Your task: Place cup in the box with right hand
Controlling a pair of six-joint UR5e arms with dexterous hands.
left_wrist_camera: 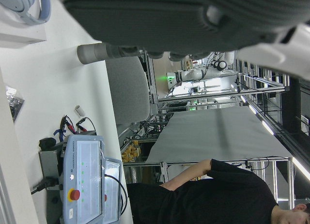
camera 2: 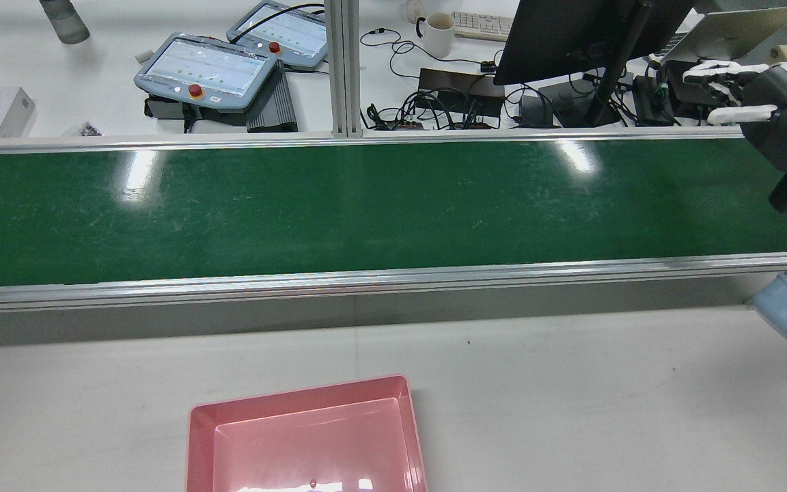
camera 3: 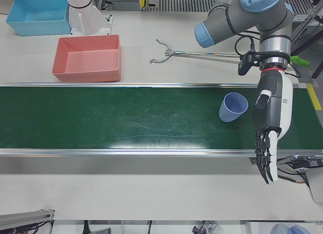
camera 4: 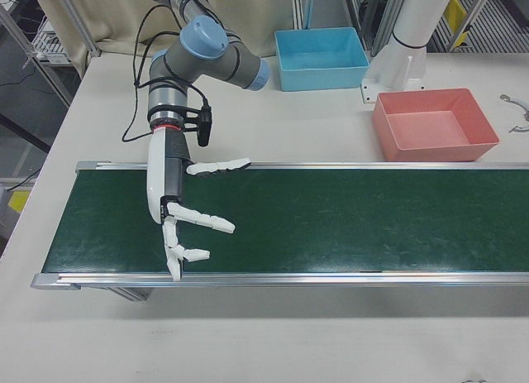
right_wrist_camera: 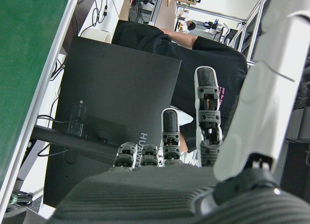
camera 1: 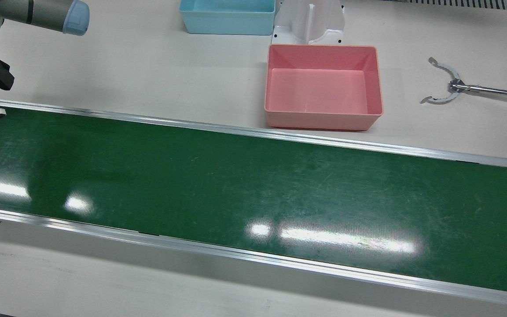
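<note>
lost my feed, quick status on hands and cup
Right hand open over belt's far end. Left hand open beside light blue plastic cup, which stands on the green belt. Pink box empty, path clear.

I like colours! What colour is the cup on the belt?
The cup is light blue-purple, best seen in the left-front view.

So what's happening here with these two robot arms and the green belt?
A pale blue cup sits on the green conveyor belt, at the end near the left robot hand, which hangs open beside it without touching. The right robot hand is at the belt's other end, fingers spread, holding nothing. The pink box meant to receive the cup stands empty on the table behind the belt. Nothing is grasped yet.
</note>
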